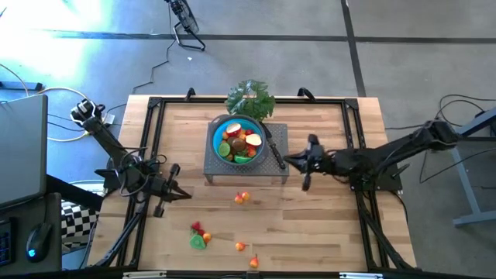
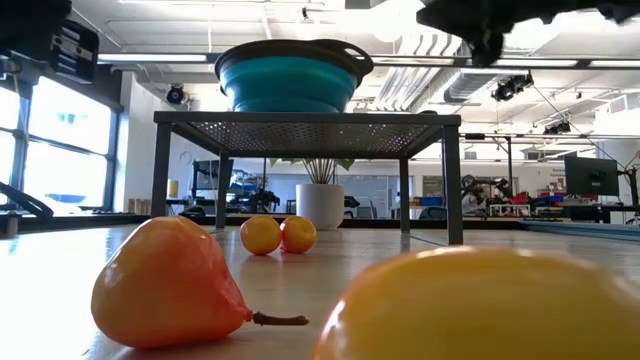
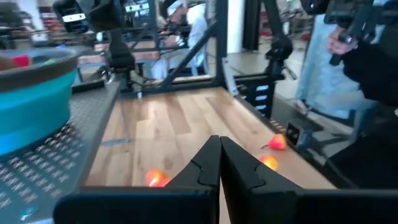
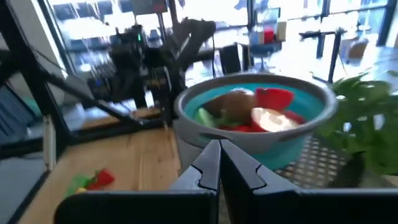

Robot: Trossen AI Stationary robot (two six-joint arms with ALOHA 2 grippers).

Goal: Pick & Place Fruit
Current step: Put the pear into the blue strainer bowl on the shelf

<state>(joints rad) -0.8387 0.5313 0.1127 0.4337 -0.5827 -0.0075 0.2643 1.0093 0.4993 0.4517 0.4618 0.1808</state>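
Several fruit (image 1: 242, 198) pieces are lying loose on the table (image 1: 325, 232), near of the blue bowl (image 1: 219, 128), which is already holding others. Both grippers, left (image 1: 184, 194) and right (image 1: 288, 159), are hovering clenched and empty. Round pieces could be rolling off when nudged. One pear-like piece (image 2: 165, 285) is lying sideways, its stem pointing right.

A robotics lab: a wooden workbench (image 1: 310, 225) on concrete floor, monitors (image 2: 590, 176) and exposed ceiling ducts (image 2: 400, 85) behind.
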